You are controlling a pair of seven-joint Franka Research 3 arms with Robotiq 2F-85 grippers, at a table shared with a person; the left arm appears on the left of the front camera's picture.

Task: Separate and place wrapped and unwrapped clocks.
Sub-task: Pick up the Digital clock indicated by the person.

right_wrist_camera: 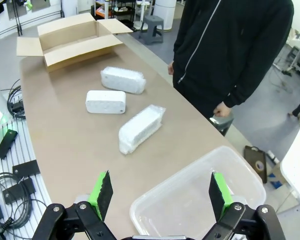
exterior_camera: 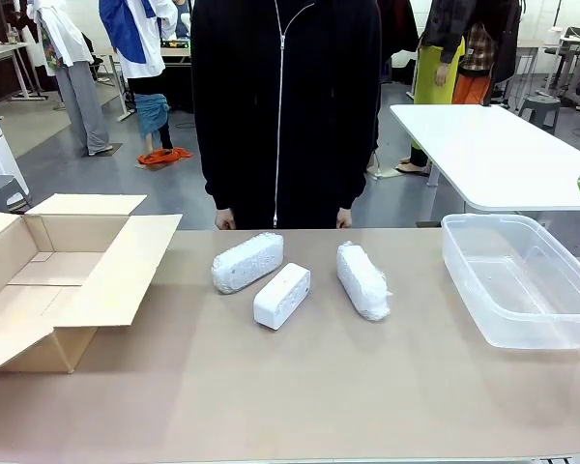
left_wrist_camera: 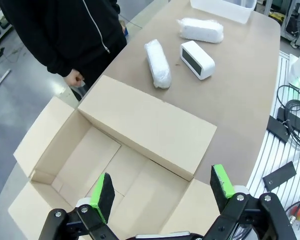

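Tan table, five items on top.
Table (exterior_camera: 271, 387): open cardboard box (exterior_camera: 116, 271) at the robot's left end, flaps spread; clear plastic tub (exterior_camera: 522, 333) at the right end. Mid-table between them: box-side wrapped clock (exterior_camera: 247, 262), bare white clock (exterior_camera: 281, 296) just beside it on the robot's side, tub-side wrapped clock (exterior_camera: 362, 280) set apart.

Found three oblong clocks lying flat near the middle of the table (exterior_camera: 271, 387), none touching. Saw the left wrapped clock (exterior_camera: 247, 262) bundled in whitish bubble wrap, slanted with its right end farther off. Noted the bare clock (exterior_camera: 281, 295) just beside and nearer, smooth white plastic, rounded corners, slanted likewise. Spotted the right wrapped clock (exterior_camera: 362, 280) apart from both, crinkled wrap, near end angled rightward.
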